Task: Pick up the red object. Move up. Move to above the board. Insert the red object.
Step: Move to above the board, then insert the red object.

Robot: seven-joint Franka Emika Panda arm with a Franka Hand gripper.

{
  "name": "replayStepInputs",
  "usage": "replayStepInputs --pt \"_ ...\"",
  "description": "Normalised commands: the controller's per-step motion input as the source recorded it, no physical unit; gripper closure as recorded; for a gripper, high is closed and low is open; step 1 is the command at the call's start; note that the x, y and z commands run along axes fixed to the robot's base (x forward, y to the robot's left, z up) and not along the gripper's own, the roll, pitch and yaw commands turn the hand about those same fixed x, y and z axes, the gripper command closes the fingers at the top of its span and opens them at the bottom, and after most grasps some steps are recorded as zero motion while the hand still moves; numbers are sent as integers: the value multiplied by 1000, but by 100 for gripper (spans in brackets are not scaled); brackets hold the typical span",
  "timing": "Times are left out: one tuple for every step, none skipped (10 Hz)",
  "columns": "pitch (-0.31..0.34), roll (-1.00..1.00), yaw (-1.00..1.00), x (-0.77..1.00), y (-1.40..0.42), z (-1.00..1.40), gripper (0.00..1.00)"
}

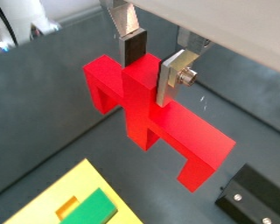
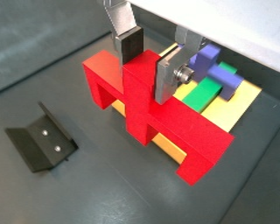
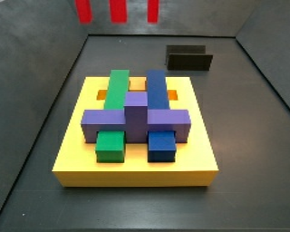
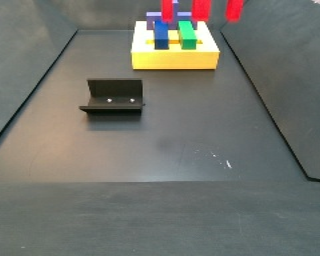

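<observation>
So, in a wrist view the end effector (image 1: 154,63) is clamped on the red object (image 1: 154,122): silver fingers (image 1: 175,77) press the stem from both sides, and the piece hangs off the floor. A corner of the board (image 1: 73,201) shows below it with a green block (image 1: 95,207) on it, and the fixture (image 1: 257,201) sits at the frame edge, apart from the board.

In a wrist view from the opposite angle, the end effector (image 2: 152,63) grips the same red object (image 2: 149,109), pads tight on its stem. The board (image 2: 236,109) lies partly behind the red object, carrying a purple block (image 2: 213,66) and a green block (image 2: 206,92). The fixture (image 2: 43,144) stands on the floor well apart from the board.

In a side view only the legs of the red object (image 3: 116,10) show, high above the board's (image 3: 135,168) far side; the end effector is cut off. The fixture (image 3: 188,59) sits beyond the board.

In a side view the red object (image 4: 216,8) hangs above the board (image 4: 176,58); the fixture (image 4: 113,97) stands nearer the camera than the board.
</observation>
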Motion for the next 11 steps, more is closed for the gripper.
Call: replayStepInputs --pt "92 -44 -4 43 -2 472 100" --pt "71 -46 -4 32 2 270 100" --pt "57 -46 -6 22 2 203 100" --pt "121 12 -210 428 -1400 385 100" --pt "128 37 -199 427 -1400 354 100" --pt "187 102 -103 474 -1400 338 100" --pt "218 55 -50 581 -1400 352 100" --pt "209 60 -15 372 -821 214 100" --pt "193 73 -13 273 -561 149 100" --pt "92 35 3 99 -185 64 100" --pt "0 0 -74 -186 834 -869 100"
